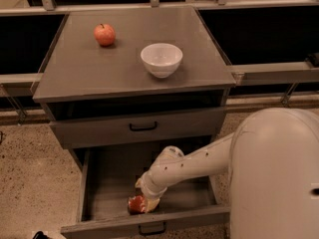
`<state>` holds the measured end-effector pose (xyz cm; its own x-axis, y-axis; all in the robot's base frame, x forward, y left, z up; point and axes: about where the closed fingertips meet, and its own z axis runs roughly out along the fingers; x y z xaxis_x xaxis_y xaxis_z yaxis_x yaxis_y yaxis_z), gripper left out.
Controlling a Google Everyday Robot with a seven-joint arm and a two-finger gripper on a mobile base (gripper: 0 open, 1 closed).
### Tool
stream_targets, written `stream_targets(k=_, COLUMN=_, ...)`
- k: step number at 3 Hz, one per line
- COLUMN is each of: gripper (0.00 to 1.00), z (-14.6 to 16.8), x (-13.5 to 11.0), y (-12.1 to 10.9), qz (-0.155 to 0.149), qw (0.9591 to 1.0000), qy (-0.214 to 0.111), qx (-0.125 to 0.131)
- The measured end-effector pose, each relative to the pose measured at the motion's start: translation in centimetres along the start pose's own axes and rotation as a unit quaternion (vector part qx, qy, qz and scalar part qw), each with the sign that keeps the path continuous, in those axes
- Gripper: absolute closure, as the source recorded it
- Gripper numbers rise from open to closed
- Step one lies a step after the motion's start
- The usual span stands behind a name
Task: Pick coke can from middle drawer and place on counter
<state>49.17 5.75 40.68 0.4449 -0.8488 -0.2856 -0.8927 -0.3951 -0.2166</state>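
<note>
The middle drawer (99, 183) is pulled open below the cabinet's closed upper drawer (139, 127). The coke can (134, 203) lies on its side on the drawer floor near the front wall. My gripper (145, 202) reaches down into the drawer and sits right at the can's right side, touching or around it. The white arm (189, 166) comes in from the right. The counter (99, 68) is the grey cabinet top above.
A red-orange apple (104, 34) sits at the counter's back left. A white bowl (161, 59) stands at its middle right. The robot's white body (274, 178) fills the lower right. Dark shelving flanks the cabinet on both sides.
</note>
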Motion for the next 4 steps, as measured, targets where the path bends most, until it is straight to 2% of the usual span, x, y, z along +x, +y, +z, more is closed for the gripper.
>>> stream_targets(k=2, gripper=0.35, z=2.6, x=-0.3, y=1.2, qz=-0.009, qw=0.9998, qy=-0.017, qx=-0.010)
stream_targets(k=3, gripper=0.49, z=2.7, x=-0.6, y=1.1, qz=0.001, qw=0.9992, qy=-0.040, qx=-0.001)
stream_targets(k=4, gripper=0.73, z=1.7, x=-0.9, y=0.8, qz=0.011, qw=0.9969, qy=-0.077, qx=0.014)
